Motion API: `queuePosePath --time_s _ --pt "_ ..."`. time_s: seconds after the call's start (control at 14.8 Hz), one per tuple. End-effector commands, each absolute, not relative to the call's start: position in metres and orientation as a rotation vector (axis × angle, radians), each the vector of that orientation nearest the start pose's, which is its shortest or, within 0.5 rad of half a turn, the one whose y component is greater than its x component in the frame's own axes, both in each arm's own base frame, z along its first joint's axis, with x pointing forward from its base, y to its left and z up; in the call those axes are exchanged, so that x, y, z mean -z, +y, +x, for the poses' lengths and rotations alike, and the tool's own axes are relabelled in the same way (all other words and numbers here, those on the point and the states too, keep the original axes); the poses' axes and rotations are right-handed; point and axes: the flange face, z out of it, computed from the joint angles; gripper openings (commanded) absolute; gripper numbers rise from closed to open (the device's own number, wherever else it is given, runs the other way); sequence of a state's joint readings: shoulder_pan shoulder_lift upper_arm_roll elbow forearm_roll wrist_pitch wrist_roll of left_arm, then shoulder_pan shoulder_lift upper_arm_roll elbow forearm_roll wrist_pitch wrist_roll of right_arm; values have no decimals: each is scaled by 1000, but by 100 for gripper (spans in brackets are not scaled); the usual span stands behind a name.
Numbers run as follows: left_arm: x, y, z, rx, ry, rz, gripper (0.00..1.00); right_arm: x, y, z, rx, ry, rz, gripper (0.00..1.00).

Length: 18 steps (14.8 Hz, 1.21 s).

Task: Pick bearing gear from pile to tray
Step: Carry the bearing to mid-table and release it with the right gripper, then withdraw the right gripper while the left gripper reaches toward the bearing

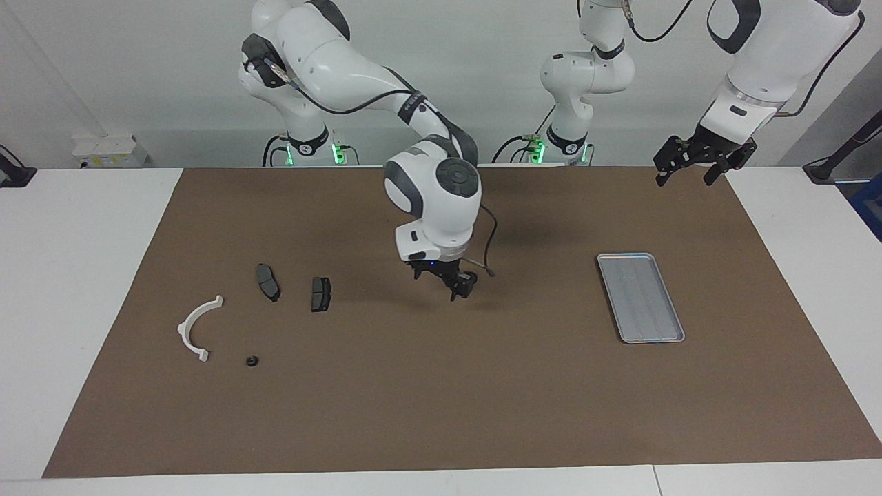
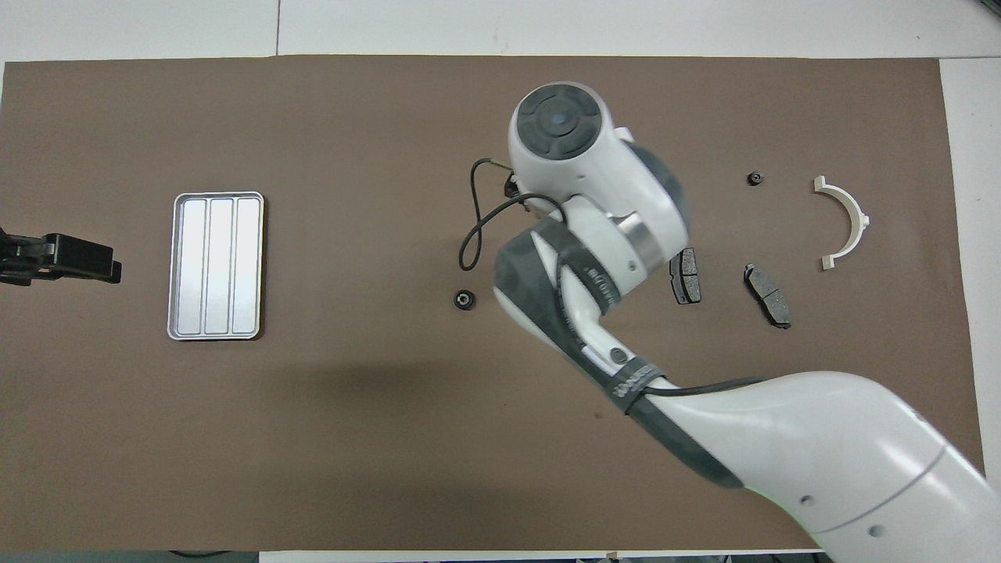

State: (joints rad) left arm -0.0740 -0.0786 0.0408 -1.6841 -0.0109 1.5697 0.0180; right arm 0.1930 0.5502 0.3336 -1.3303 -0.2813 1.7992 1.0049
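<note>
From above, a bearing gear (image 2: pixel 465 299) is lying on the brown mat (image 2: pixel 352 430) between the tray (image 2: pixel 174 266) and the brake pads (image 2: pixel 686 275). In the facing view, the right gripper (image 1: pixel 456 284) is hanging over that spot and hiding it; I cannot tell its grip. The left gripper (image 1: pixel 685 176) is waiting, spread apart, over the mat's edge. The white table (image 1: pixel 69 275) is sitting against a pale wall (image 1: pixel 138 69).

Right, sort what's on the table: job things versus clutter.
Job: bearing gear at mid-mat; another small black round piece, likely the same kind; tray.
Lying about: white half-ring bracket; two brake pads.
</note>
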Motion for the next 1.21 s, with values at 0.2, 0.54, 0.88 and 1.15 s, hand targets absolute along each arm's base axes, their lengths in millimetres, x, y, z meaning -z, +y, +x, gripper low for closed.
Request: queuePosePath --time_s 0.2,0.54,0.88,1.15 --pt "-613 -17 518 -53 90 -3142 100 -433 91 684 -67 258 -3228 100" --pt "-622 -7 521 -5 37 -3141 100 -388 10 688 10 360 -3203 100" --pt "-583 -94 517 44 -91 -3119 100 -314 -10 694 77 375 -3172 100" --pt "-514 -214 525 31 -87 -3071 100 -296 -13 701 139 346 -3176 100"
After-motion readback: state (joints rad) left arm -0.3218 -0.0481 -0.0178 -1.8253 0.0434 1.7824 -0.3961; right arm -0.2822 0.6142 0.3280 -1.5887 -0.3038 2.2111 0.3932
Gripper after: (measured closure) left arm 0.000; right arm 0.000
